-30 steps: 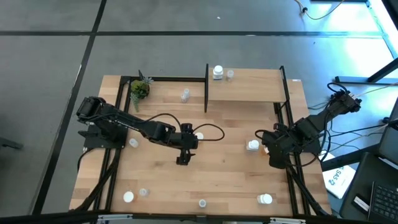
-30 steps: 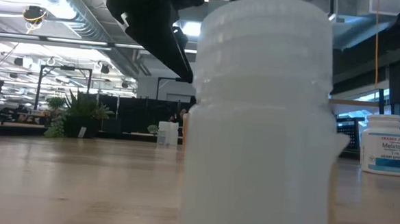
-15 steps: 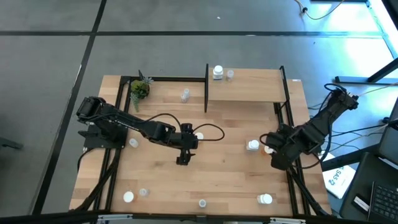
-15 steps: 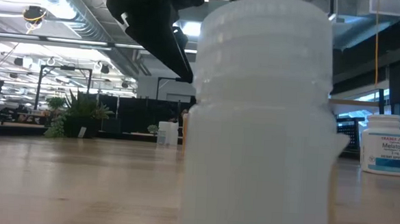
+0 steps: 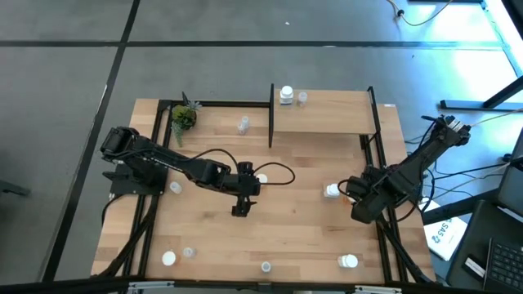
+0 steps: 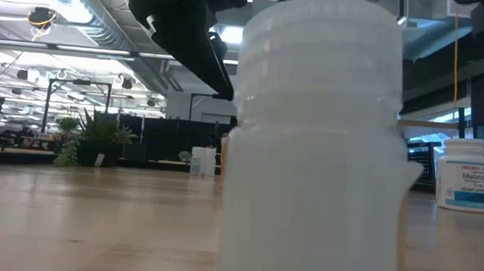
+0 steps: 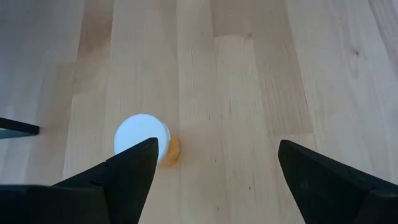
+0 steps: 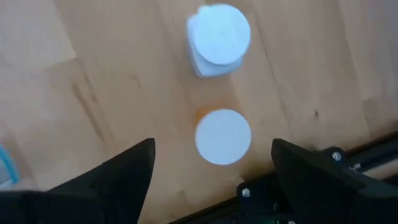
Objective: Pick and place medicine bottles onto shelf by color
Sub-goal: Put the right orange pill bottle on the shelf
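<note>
Fingers of my right gripper (image 8: pixel 211 163) are standing wide, hovering over the orange bottle (image 8: pixel 223 136) beside the white bottle (image 8: pixel 218 38). I am seeing the left gripper (image 7: pixel 214 165) also wide, near that bottle's twin (image 7: pixel 145 138).

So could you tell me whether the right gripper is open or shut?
Open: the right gripper has its fingers spread wide above an orange bottle.

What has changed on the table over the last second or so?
Only the right arm moved: its right gripper swung slightly inward over the table, and hangs open above an orange bottle beside a white bottle. Nothing was grasped or released. The left gripper, open near another orange bottle, the bottles on the shelf and the plant stayed put.
</note>
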Controlling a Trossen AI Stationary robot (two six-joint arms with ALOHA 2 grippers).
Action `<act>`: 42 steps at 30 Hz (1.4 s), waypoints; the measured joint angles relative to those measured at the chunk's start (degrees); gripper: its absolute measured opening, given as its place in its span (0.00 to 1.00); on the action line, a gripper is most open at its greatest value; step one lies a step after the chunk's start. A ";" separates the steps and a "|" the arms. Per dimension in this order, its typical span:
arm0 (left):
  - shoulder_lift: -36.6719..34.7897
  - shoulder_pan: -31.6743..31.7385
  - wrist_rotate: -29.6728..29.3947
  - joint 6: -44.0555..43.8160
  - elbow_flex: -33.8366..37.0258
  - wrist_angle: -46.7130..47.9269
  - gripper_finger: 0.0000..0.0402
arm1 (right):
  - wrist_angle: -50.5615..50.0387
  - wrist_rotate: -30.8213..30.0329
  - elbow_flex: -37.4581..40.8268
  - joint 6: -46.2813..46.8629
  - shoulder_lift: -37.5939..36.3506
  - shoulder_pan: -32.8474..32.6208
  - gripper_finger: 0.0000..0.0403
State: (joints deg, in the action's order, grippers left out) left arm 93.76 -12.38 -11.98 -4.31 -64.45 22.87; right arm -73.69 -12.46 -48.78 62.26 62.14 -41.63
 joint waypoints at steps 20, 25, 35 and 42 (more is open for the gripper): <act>0.00 -0.02 -0.55 0.01 0.00 0.01 0.81 | 9.99 0.05 10.75 -2.10 -0.08 0.03 0.80; 0.00 -0.02 -0.55 -0.01 0.00 0.00 0.81 | 11.56 -1.94 12.38 -2.73 -0.08 0.02 0.80; 0.00 -0.02 -0.57 -0.01 0.00 0.00 0.81 | 12.01 -2.11 12.61 -0.91 -0.03 0.04 0.80; 0.00 -0.02 -0.57 -0.01 0.00 0.00 0.81 | 12.22 -1.15 13.01 1.79 -0.03 0.04 0.80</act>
State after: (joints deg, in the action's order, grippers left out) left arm 93.76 -12.40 -12.56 -4.32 -64.45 22.87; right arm -61.47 -13.61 -35.77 64.05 62.11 -41.58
